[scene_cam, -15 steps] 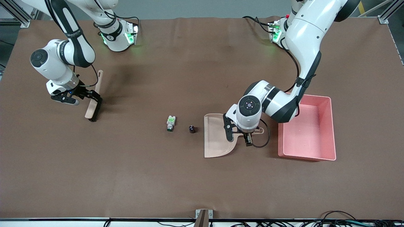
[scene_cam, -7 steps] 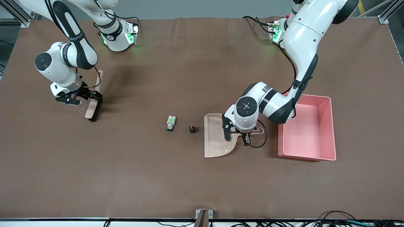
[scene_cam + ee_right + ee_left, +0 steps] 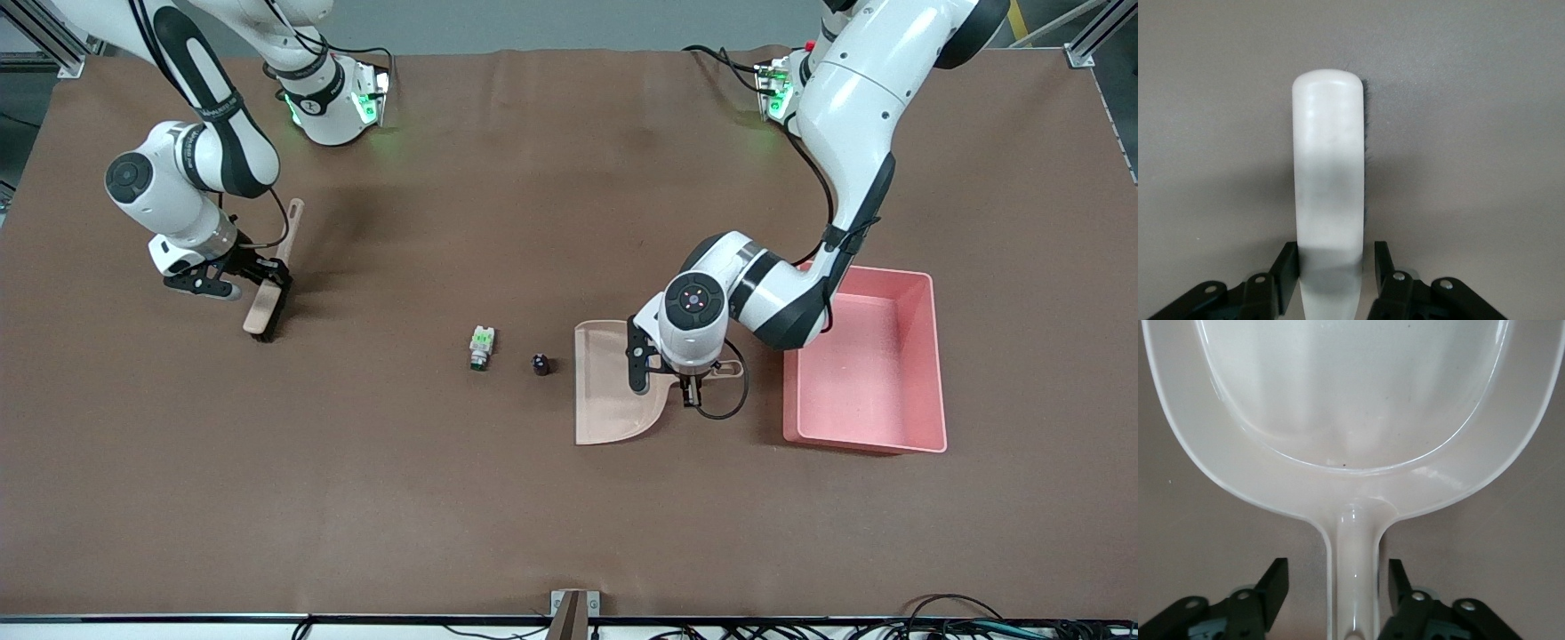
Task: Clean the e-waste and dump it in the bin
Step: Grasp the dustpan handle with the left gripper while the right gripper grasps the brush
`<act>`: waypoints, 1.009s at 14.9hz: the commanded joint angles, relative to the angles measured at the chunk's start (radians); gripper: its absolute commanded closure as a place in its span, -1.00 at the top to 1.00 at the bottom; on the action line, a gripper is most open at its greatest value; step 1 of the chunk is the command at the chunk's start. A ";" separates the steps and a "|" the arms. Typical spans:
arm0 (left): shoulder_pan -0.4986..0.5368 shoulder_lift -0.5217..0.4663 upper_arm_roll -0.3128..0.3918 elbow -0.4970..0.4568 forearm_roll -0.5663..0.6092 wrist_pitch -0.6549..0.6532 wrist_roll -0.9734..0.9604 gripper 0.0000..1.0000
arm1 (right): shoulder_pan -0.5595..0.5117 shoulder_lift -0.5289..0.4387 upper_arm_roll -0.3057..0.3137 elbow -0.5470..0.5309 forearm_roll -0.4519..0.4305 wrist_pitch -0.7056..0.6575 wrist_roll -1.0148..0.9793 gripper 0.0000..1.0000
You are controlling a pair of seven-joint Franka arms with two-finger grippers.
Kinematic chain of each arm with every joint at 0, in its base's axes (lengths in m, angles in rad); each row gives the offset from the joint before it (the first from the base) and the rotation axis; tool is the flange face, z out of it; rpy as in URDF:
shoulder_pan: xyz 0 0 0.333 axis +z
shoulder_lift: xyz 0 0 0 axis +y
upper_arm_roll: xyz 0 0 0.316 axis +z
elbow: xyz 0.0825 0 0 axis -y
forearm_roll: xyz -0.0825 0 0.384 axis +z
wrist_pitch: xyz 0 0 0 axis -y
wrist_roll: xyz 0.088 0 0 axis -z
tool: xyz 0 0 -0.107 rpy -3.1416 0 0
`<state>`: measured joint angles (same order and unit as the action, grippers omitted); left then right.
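Note:
The white-and-green component [image 3: 481, 345] and the small dark cylinder [image 3: 540, 364] lie mid-table, just off the open edge of the beige dustpan [image 3: 609, 391]. The pink bin [image 3: 935, 356] stands beside the dustpan toward the left arm's end. My left gripper [image 3: 662, 384] is open, low over the dustpan handle. In the left wrist view the gripper [image 3: 1337, 573] straddles the handle with a gap each side below the pan [image 3: 1351, 400]. My right gripper [image 3: 265, 277] sits around the beige brush [image 3: 267, 307]. In the right wrist view the gripper [image 3: 1335, 253] has one finger against the brush [image 3: 1328, 167] and the other a narrow gap off.
The brown table mat [image 3: 569, 516] is bare between the brush and the two parts. The bin is empty inside. The arm bases [image 3: 333, 98] stand along the table edge farthest from the front camera.
The brush's handle end has swung slightly toward the left arm's end as the right arm shifted. The left gripper has come down a little over the dustpan handle.

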<state>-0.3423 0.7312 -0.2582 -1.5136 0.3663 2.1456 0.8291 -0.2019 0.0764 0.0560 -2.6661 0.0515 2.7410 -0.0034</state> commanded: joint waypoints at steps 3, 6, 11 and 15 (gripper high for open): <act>-0.003 0.014 -0.001 0.016 0.014 0.004 0.032 0.29 | 0.004 0.003 0.001 0.000 0.010 0.009 -0.004 0.00; -0.004 0.014 -0.001 0.016 0.014 0.004 0.032 0.19 | 0.004 0.003 0.001 0.002 0.010 0.009 -0.004 -0.07; -0.009 0.020 -0.003 0.016 0.014 0.004 0.050 0.08 | -0.005 0.003 -0.001 0.003 0.008 0.011 -0.018 -0.53; -0.009 0.019 -0.003 0.018 0.014 0.004 0.090 -0.06 | -0.019 0.005 0.002 0.008 0.010 0.012 -0.017 -0.99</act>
<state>-0.3477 0.7402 -0.2597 -1.5136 0.3664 2.1456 0.8974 -0.2062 0.0773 0.0533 -2.6627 0.0516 2.7434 -0.0044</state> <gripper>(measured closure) 0.515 0.577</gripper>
